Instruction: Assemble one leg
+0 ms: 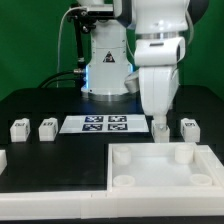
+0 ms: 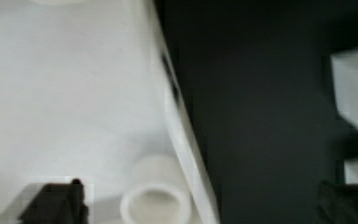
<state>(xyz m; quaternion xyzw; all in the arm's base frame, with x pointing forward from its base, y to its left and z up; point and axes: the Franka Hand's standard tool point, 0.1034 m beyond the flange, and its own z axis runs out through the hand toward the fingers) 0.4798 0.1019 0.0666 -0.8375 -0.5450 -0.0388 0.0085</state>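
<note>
The large white tray [image 1: 160, 170] with round corner sockets lies at the front right. Small white tagged legs stand in a row behind it: two at the exterior view's left [image 1: 18, 127] [image 1: 46, 128], one at the right [image 1: 190, 127], and one [image 1: 160, 131] just below my gripper [image 1: 160, 122]. The gripper hangs low over the tray's far edge, open and empty. In the wrist view the dark fingers [image 2: 51, 202] stand wide apart over the tray's edge [image 2: 87, 110] and a round socket [image 2: 153, 200]. A blurred white leg [image 2: 357, 90] shows at the picture's edge.
The marker board [image 1: 105, 124] lies flat between the legs on the black table. The robot's base [image 1: 107, 65] stands behind it. A small white piece [image 1: 3, 157] shows at the exterior view's left edge.
</note>
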